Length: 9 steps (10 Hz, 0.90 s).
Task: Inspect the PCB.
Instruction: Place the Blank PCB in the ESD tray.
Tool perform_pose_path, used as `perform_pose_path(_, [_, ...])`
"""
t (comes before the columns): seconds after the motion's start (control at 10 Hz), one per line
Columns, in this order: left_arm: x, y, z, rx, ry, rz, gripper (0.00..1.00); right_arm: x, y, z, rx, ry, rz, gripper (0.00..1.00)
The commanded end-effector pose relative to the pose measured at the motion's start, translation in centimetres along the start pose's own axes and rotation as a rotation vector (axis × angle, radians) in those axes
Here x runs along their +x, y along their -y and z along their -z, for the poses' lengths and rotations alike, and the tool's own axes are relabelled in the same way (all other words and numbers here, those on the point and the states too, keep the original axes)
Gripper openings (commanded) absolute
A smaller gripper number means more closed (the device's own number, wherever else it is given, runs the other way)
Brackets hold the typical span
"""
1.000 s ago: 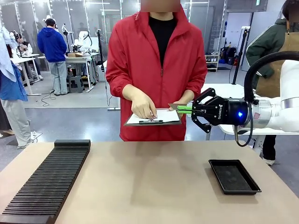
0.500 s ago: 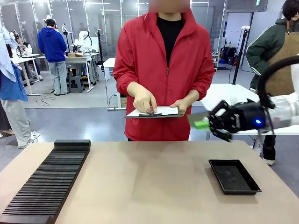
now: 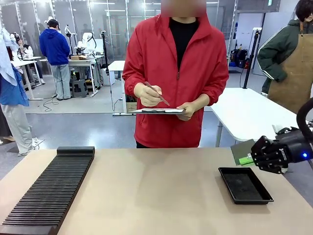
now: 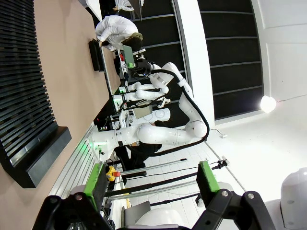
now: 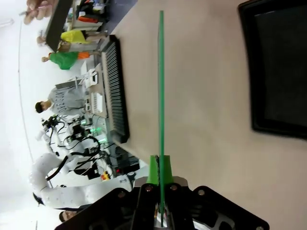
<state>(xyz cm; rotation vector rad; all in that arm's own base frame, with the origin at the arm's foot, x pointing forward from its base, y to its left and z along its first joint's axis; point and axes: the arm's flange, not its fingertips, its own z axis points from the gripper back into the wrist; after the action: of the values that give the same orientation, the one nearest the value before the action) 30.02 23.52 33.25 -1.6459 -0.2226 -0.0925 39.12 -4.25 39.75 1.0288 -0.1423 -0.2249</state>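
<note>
Landmark: black tray [image 3: 245,185] on the counter [image 3: 156,191]; I give every position relative to it.
Right tool [image 3: 255,155]: jaws clamped tight on one short edge of the PCB [image 3: 242,151], just above the tray's far rim.
PCB: airborne, clear of tray and counter, projecting from the tool away from the arm; in the right wrist view it runs edge-on [image 5: 160,81] straight out from the pads, the tray to one side.
Left tool [image 4: 151,189]: jaws wide apart, empty, well away from the tray.
Risk one: I judge the one-edge hold allows the board to pivot or slip.
Risk two: lowering could catch the free edge on the tray rim.
</note>
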Motion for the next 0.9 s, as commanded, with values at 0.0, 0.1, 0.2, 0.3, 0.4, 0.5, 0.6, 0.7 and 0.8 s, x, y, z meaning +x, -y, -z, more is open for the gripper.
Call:
perform_pose_path(0.0, [-0.2, 0.2, -0.1, 0.009, -0.012, -0.003, 0.96, 2.8, 1.2, 1.7, -0.054, 0.009, -0.058, 0.03])
perform_pose_path(0.1, [-0.2, 0.2, -0.1, 0.009, -0.012, -0.003, 0.96, 3.9, 1.7, 2.5, -0.105, -0.007, -0.059, 0.03])
perform_pose_path(0.2, [-0.2, 0.2, -0.1, 0.009, -0.012, -0.003, 0.96, 5.0, 2.2, 3.3, -0.147, -0.039, -0.041, 0.03])
perform_pose_path(0.3, [-0.2, 0.2, -0.1, 0.009, -0.012, -0.003, 0.96, 6.2, 2.8, 4.1, -0.199, -0.055, -0.027, 0.03])
perform_pose_path(0.4, [-0.2, 0.2, -0.1, 0.009, -0.012, -0.003, 0.96, 7.1, 3.5, 4.7, -0.239, -0.060, -0.008, 0.03])
perform_pose_path(0.5, [-0.2, 0.2, -0.1, 0.009, -0.012, -0.003, 0.96, 7.7, 4.1, 5.1, -0.249, -0.081, 0.009, 0.03])
perform_pose_path(0.6, [-0.2, 0.2, -0.1, 0.009, -0.012, -0.003, 0.96, 8.2, 4.4, 5.4, -0.272, -0.094, 0.019, 0.03])
perform_pose_path(0.7, [-0.2, 0.2, -0.1, 0.009, -0.012, -0.003, 0.96, 8.8, 4.5, 5.7, -0.293, -0.100, 0.019, 0.03])
perform_pose_path(0.8, [-0.2, 0.2, -0.1, 0.009, -0.012, -0.003, 0.96, 9.0, 4.7, 6.3, -0.303, -0.116, 0.020, 0.03])
